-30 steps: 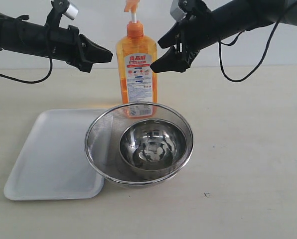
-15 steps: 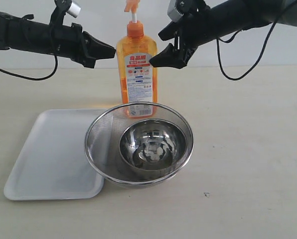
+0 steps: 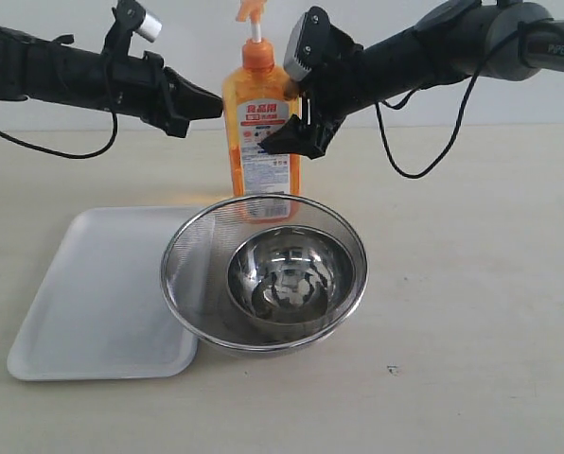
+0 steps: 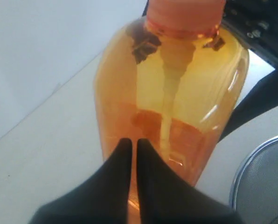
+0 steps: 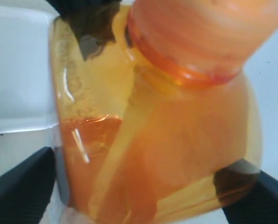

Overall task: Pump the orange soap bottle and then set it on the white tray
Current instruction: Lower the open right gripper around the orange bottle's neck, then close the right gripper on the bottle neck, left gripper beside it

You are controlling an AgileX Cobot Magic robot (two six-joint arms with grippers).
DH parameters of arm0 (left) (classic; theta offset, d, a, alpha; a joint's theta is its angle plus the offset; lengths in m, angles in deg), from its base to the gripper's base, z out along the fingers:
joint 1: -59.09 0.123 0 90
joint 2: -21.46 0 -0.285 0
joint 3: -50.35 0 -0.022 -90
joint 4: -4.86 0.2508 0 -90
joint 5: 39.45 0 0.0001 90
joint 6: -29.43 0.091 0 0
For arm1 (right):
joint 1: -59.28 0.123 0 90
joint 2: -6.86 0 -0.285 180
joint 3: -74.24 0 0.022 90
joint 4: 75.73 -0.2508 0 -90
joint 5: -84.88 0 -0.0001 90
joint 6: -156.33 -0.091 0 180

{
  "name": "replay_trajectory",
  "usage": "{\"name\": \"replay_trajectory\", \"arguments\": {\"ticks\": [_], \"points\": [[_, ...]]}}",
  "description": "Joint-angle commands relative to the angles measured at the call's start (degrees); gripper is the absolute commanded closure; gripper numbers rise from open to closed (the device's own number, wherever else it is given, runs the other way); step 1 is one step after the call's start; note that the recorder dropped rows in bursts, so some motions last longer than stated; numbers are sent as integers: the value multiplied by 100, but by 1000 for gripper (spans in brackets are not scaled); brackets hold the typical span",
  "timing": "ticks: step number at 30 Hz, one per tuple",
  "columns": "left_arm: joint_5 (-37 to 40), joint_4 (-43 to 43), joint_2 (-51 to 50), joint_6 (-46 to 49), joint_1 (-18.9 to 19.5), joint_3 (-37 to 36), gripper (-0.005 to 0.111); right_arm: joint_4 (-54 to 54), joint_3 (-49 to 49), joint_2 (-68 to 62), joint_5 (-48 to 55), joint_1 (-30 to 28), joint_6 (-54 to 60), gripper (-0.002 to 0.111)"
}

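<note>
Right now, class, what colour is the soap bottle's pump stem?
White; the pump stem shows best in the exterior view.

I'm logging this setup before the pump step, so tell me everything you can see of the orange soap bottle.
The soap bottle is tall, flat-sided, see-through orange plastic, part full of orange liquid. An orange pump head sits on a white stem above an orange collar; a white label carries red and blue print. It stands upright on the table behind the mesh bowl. The shut left pincer points at its shoulder; the open right pincer straddles it.
</note>
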Motion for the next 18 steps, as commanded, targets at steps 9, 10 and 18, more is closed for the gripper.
{"name": "replay_trajectory", "arguments": {"ticks": [9, 10, 18], "points": [[242, -409, -113, 15, -233, 334, 102, -252, -38, -25, 118, 92, -443, 29], [242, -409, -128, 15, -252, 334, 102, -280, -38, -25, 232, 92, -385, 29], [268, -381, -152, 15, -473, 334, 102, -364, -38, -25, 533, 139, -371, 29]]}}
